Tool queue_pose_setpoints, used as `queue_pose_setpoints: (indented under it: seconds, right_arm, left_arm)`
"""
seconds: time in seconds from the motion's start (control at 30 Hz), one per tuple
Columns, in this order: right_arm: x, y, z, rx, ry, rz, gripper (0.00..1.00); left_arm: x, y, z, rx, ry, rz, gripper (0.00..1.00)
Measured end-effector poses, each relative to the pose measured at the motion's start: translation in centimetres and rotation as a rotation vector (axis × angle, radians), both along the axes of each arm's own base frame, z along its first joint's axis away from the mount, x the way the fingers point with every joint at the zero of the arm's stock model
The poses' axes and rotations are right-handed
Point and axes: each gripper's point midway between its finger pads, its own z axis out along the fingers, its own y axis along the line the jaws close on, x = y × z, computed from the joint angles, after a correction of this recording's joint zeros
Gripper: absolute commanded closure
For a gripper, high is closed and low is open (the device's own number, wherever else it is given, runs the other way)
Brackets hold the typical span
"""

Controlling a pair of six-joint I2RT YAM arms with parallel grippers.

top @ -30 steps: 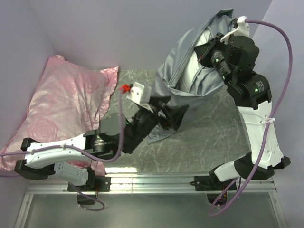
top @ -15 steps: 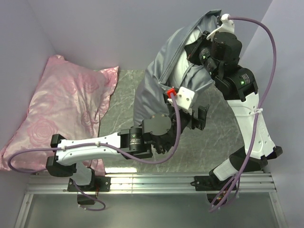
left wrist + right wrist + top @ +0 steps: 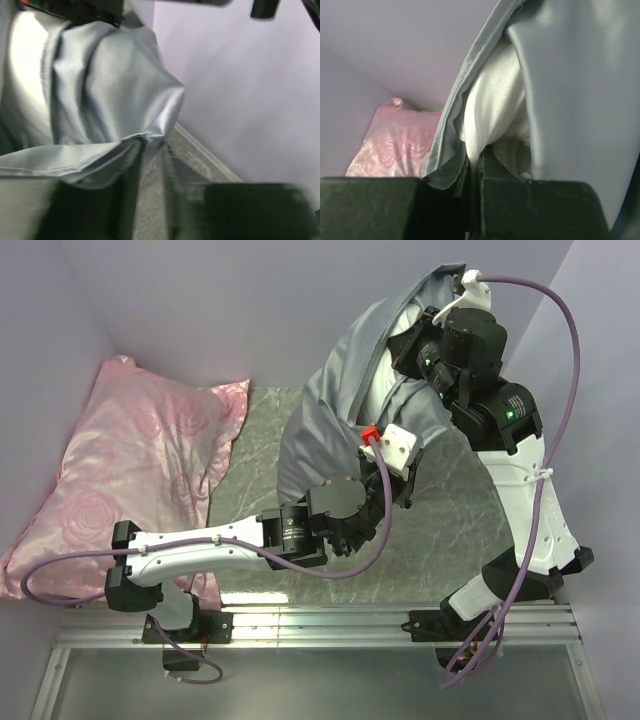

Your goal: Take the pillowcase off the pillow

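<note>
My right gripper (image 3: 420,342) (image 3: 479,150) holds the bundle high at the back right, shut on a fold of the white pillow (image 3: 495,110). The shiny grey-blue pillowcase (image 3: 330,410) (image 3: 570,75) still wraps the pillow and hangs down to the table. Its hem lies over my right gripper's left finger. My left gripper (image 3: 404,480) (image 3: 150,147) is at the pillowcase's lower right corner (image 3: 150,136). Its jaws are narrowed but open, with a strip of table showing between them and the corner at their tips. The left wrist view is blurred.
A pink rose-patterned pillow (image 3: 140,470) (image 3: 395,145) leans in the left corner. Lilac walls (image 3: 250,310) close in the back and both sides. The marble tabletop (image 3: 460,520) lies under the arms. A metal rail (image 3: 320,625) runs along the near edge.
My left arm swung right, from the pillowcase's lower left to its lower right corner, and its jaws narrowed. My right arm carried the bundle a little left, then held still.
</note>
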Motion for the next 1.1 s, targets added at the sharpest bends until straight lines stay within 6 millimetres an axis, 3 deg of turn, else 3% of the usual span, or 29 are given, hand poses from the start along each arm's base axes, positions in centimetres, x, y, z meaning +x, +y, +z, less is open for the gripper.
queue_pose_setpoints:
  seconds: [0.07,0.13,0.43,0.67,0.9,1.1]
  right_arm:
    - [0.0,0.0,0.0,-0.003,0.001,0.000,1.00]
    - [-0.1,0.1,0.0,-0.007,0.001,0.001,1.00]
    - [-0.4,0.4,0.2,-0.028,0.005,0.012,1.00]
    - [-0.9,0.2,0.1,-0.053,0.015,0.015,1.00]
    - [-1.5,0.0,0.0,-0.072,0.030,0.015,1.00]
    - [-1.8,-0.5,-0.3,-0.098,0.043,0.006,1.00]
  left_arm:
    - [-0.2,-0.5,-0.4,0.001,0.003,-0.026,0.93]
    - [-0.5,-1.0,-0.5,-0.006,0.004,-0.060,0.99]
    - [-2.8,-3.1,-4.4,0.039,0.043,-0.254,0.99]
    - [-3.3,-1.0,-9.2,0.051,0.144,-0.308,1.00]
    - [-3.1,-0.3,-13.3,0.065,0.229,-0.294,0.99]
    - [-2.6,1.1,-15.4,0.035,0.296,-0.263,0.99]
